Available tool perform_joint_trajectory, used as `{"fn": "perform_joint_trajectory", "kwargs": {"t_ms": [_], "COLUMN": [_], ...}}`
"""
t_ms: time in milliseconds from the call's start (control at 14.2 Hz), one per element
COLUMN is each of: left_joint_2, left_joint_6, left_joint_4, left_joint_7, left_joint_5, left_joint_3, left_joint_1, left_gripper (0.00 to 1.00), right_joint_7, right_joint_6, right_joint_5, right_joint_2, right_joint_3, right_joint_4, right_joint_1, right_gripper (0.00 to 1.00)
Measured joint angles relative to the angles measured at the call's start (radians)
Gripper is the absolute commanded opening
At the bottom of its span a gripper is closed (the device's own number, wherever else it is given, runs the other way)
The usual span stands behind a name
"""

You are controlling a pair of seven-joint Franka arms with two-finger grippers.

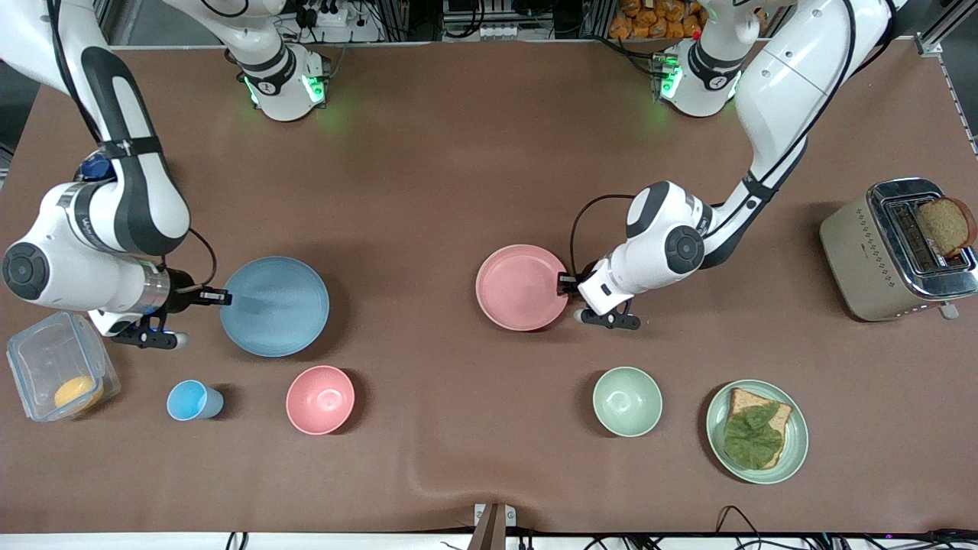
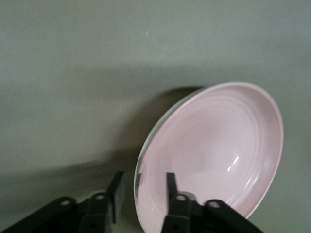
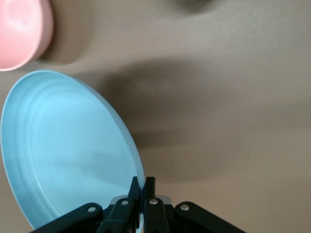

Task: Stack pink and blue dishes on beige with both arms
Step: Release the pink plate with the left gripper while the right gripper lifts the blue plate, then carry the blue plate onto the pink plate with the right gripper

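Observation:
The light blue plate (image 1: 275, 305) lies toward the right arm's end of the table. My right gripper (image 1: 217, 296) is shut on its rim, and in the right wrist view the fingertips (image 3: 144, 187) pinch the blue plate (image 3: 68, 155) at its edge, with a broad shadow on the cloth beside it. The pink plate (image 1: 523, 287) sits near the table's middle. My left gripper (image 1: 566, 284) is at its rim, open. In the left wrist view its fingers (image 2: 116, 190) stand astride the rim of the pink plate (image 2: 214, 150) with a gap. The rim of a beige plate is in view under the pink plate.
Nearer the camera stand a blue cup (image 1: 195, 400), a deep pink bowl (image 1: 320, 399), a green bowl (image 1: 627, 401) and a green plate (image 1: 795, 447) with bread and lettuce. A clear box (image 1: 46, 359) sits beside the right gripper. A toaster (image 1: 863, 260) stands at the left arm's end.

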Motion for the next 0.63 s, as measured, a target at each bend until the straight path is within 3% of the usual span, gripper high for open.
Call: {"fn": "perform_joint_trajectory", "kwargs": {"t_ms": [282,423,634], "left_joint_2": [-0.084,-0.173,-0.272], "left_joint_6": [-0.067,-0.238,-0.589], "left_joint_4": [0.061,0.133,0.328], "left_joint_7": [0.008,0.023,0.060], "left_joint_5": [0.069,0.164,0.200], "left_joint_3": [0.028,0.040,0.043], "left_joint_1": [0.049,0.135,0.214], "left_gripper": [1.00,1.00,1.00], "right_joint_7": [0.187,0.302,0.472], "right_joint_6": [-0.079,-0.082,-0.053], "right_joint_5": [0.088,0.127,0.202], "right_joint_2": [-0.008,-0.008,-0.005], "right_joint_3": [0.003,0.005,0.006], "right_joint_4": [0.065,0.087,0.109], "right_joint_1": [0.094,0.170,0.320], "right_gripper": [0.00,0.00,0.00]}}
